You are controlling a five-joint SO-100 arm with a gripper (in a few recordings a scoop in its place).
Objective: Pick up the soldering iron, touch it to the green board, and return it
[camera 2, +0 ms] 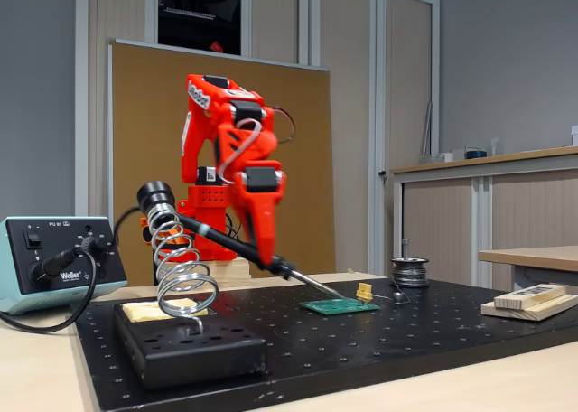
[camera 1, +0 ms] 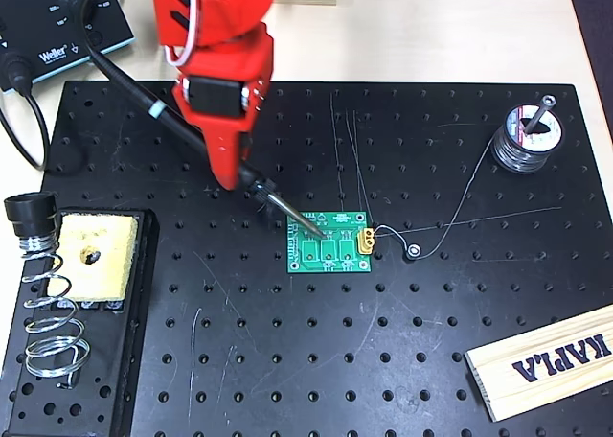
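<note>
The gripper (camera 1: 233, 169) was clamped on the soldering iron (camera 1: 206, 145), whose long axis slanted down-right (overhead view), tip just above the green board (camera 1: 330, 247), with the spring stand (camera 1: 48, 312) far left.

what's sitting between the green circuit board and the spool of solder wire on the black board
In the overhead view, between the green board and the solder spool lie bare perforated board and a loose strand of solder wire running from the yellow connector.

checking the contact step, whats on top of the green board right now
The soldering iron tip hovers just over the green board near its upper left area, held by the gripper. A yellow connector sits at the board's right edge. Exact gap too small to tell.
</note>
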